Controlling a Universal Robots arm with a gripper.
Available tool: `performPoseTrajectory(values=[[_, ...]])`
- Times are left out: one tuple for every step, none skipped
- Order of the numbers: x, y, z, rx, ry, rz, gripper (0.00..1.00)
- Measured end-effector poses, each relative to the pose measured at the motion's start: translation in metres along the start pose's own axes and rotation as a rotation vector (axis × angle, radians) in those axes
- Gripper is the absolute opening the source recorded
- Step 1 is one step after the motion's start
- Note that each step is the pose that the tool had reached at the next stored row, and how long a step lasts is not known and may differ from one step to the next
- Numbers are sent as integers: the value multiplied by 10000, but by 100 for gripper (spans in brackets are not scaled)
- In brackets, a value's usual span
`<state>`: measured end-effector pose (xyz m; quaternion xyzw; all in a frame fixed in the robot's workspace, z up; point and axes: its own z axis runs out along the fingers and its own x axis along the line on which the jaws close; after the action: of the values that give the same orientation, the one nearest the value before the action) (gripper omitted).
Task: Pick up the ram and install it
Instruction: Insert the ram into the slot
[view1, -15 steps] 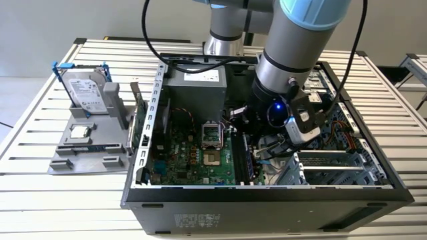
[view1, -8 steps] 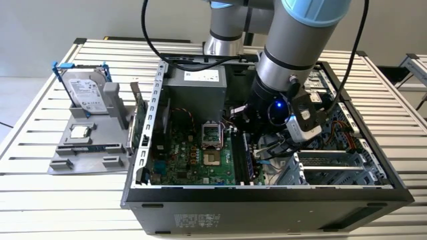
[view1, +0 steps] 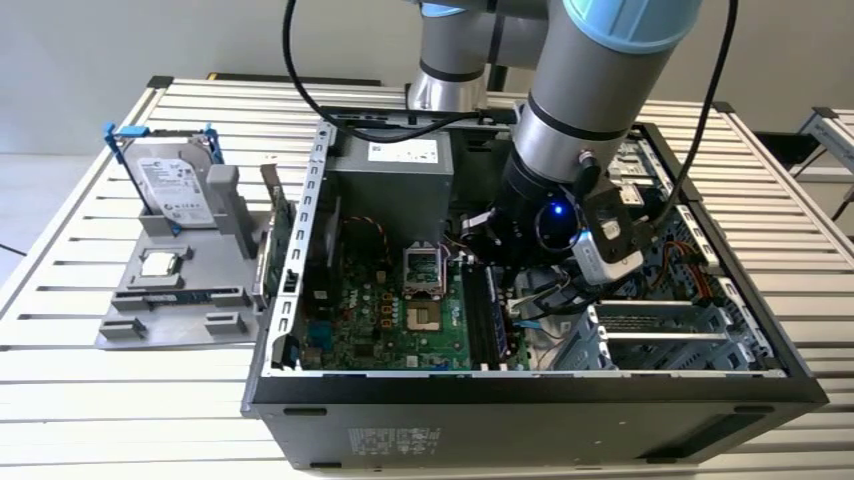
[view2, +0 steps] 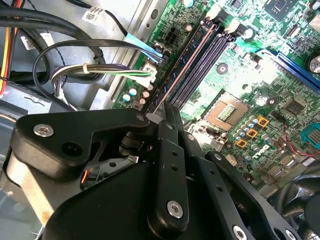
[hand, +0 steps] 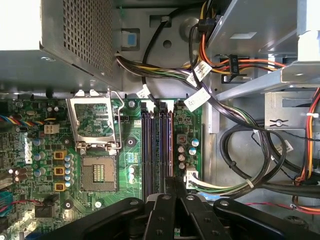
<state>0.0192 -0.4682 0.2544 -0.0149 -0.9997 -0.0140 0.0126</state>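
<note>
The ram (view2: 182, 67) stands on edge in the outermost of the dark memory slots (hand: 156, 150), on the side nearest the cable bundle. In both wrist views I see it edge-on as a thin line (hand: 170, 145). In the exterior view the ram (view1: 489, 312) is a dark upright strip on the motherboard. My gripper (view2: 159, 116) is shut on the middle of the ram's top edge, black fingers pressed together over it (hand: 170, 184). The arm's wrist (view1: 547, 225) reaches down into the open computer case (view1: 534, 385).
An open CPU socket (hand: 97, 172) lies beside the slots. Cable bundles (hand: 250, 150) and the power supply (view1: 394, 170) crowd the case. Outside, at the exterior view's left, a grey fixture (view1: 134, 325) carries a hard drive in a blue frame (view1: 174, 185). A green expansion card (view1: 278, 250) stands nearby.
</note>
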Motion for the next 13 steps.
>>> performPoseTrajectory(values=[[0, 0, 0, 0, 1, 0, 0], [0, 0, 0, 0, 1, 0, 0], [0, 0, 0, 0, 1, 0, 0], [0, 0, 0, 1, 0, 0, 0], [0, 0, 0, 5, 1, 0, 0], [1, 0, 0, 7, 0, 2, 0], [1, 0, 0, 7, 0, 2, 0], [0, 0, 0, 7, 0, 1, 0], [0, 0, 0, 8, 0, 1, 0], [0, 0, 0, 9, 0, 0, 0], [0, 0, 0, 9, 0, 0, 0], [0, 0, 0, 10, 0, 0, 0], [0, 0, 0, 10, 0, 0, 0]])
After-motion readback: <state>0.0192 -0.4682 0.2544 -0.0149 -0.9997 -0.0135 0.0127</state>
